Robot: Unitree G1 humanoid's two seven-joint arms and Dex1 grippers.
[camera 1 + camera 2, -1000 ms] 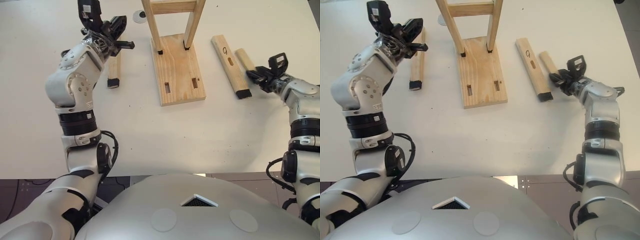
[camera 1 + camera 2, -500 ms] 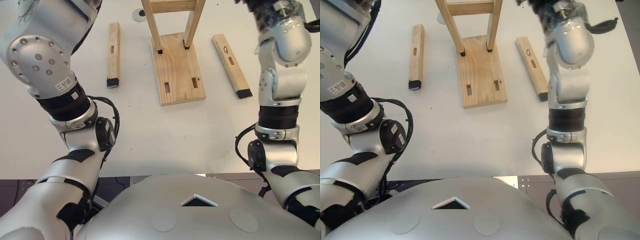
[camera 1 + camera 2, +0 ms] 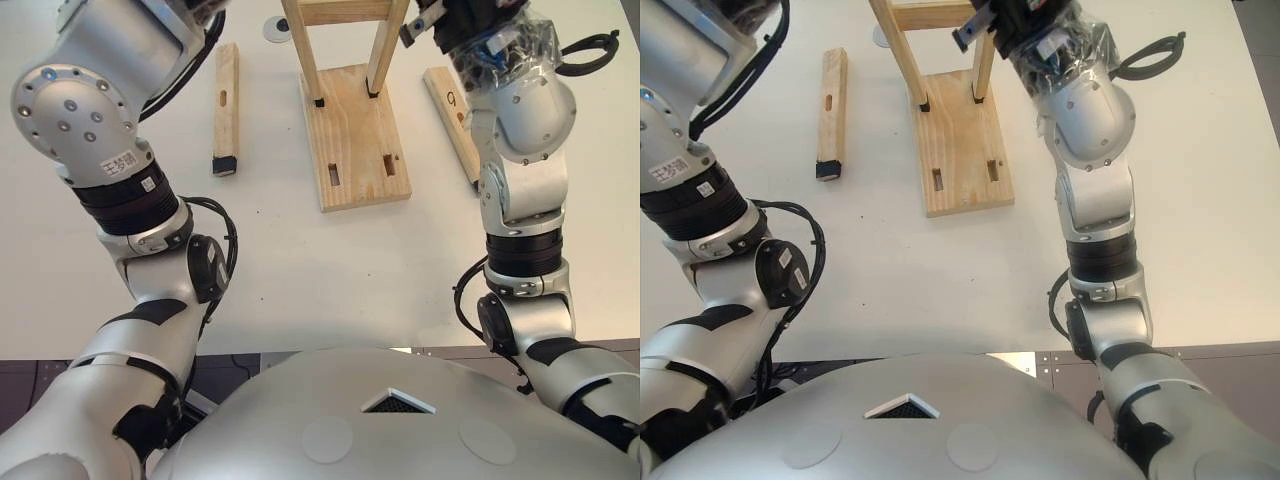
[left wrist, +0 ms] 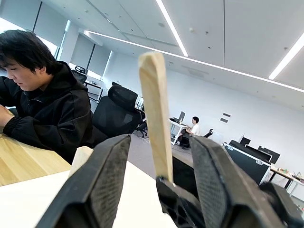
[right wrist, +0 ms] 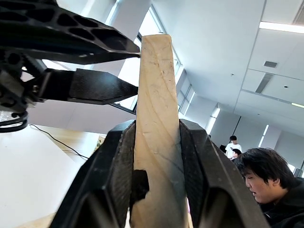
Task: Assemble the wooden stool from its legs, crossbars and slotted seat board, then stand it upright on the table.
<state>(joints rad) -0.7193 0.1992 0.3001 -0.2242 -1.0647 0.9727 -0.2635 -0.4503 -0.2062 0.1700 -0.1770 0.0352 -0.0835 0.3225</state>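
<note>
Right wrist view: my right gripper (image 5: 156,130) clenches a wooden crossbar (image 5: 154,80). My left gripper (image 4: 160,142) stands released, wide apart. The seat board (image 3: 355,150) lies flat at centre, two legs (image 3: 305,50) in its far slots.

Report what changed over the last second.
The left gripper rose away from the loose leg on the left. The right gripper took up the short bar from beside the other loose leg, lifted it and swung inward to the standing frame. The seat board, frame and both loose legs stayed put.

White table (image 3: 300,260); round disc (image 3: 277,30) at far side; black office chair (image 4: 121,107) beyond.
</note>
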